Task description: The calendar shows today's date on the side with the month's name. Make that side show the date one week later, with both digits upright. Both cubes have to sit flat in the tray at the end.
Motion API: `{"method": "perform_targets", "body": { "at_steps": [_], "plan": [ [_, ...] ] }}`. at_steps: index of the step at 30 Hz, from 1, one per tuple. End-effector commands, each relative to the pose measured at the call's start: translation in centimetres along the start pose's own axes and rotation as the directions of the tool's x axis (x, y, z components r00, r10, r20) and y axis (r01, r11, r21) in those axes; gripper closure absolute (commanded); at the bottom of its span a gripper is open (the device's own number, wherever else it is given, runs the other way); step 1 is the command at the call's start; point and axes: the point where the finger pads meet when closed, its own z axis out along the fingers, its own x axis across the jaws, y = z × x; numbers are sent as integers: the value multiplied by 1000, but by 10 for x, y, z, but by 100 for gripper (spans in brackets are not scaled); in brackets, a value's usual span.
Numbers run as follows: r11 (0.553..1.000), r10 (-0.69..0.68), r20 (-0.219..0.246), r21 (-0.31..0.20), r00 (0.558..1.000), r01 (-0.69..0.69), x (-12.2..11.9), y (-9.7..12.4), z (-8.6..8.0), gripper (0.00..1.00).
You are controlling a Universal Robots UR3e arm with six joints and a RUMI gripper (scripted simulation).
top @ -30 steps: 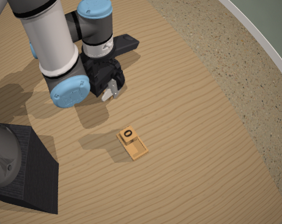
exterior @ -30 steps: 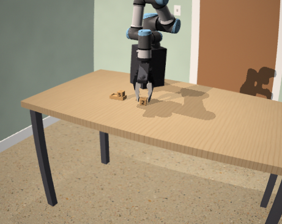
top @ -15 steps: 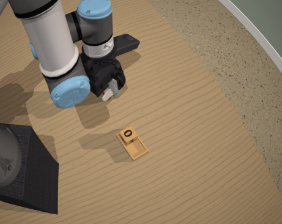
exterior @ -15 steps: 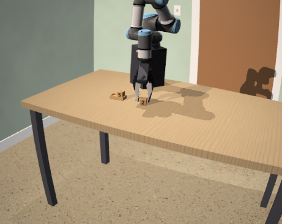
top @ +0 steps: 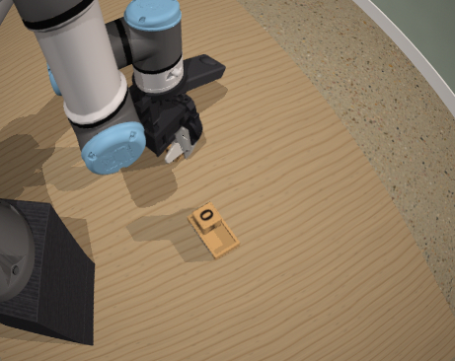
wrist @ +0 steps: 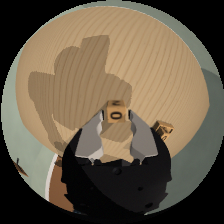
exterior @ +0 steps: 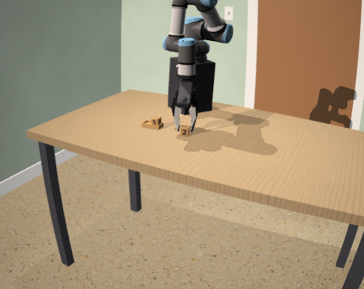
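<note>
The tray (top: 224, 241) (exterior: 148, 125) lies on the table. One wooden cube (top: 206, 217) (exterior: 155, 121) (wrist: 164, 129) sits in one end of it, with 0 on top and 5 on the side facing the exterior camera. The other end is empty. A second cube (exterior: 184, 132) (wrist: 116, 112) stands on the table outside the tray. It shows 2 towards the exterior camera and 0 in the wrist view; the top view mostly hides it. My gripper (top: 179, 158) (exterior: 185, 130) (wrist: 116, 110) points down, open, its fingertips on either side of this cube with small gaps. No month name is readable.
The black robot pedestal (top: 65, 276) (exterior: 204, 84) stands behind the tray. The tray is a short way to the side of my gripper. The arm's shadow falls across the wooden table (top: 307, 222) (exterior: 107, 138).
</note>
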Motion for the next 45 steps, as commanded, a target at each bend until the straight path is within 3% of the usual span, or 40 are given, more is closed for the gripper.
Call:
{"method": "perform_targets", "body": {
  "at_steps": [1,2,45],
  "plan": [
    [1000,-1,-1,3,1000,1,0,-1,0,71],
    [1000,-1,-1,3,1000,1,0,-1,0,89],
    [1000,0,-1,2,1000,0,0,-1,-2,89]
  ]
}}
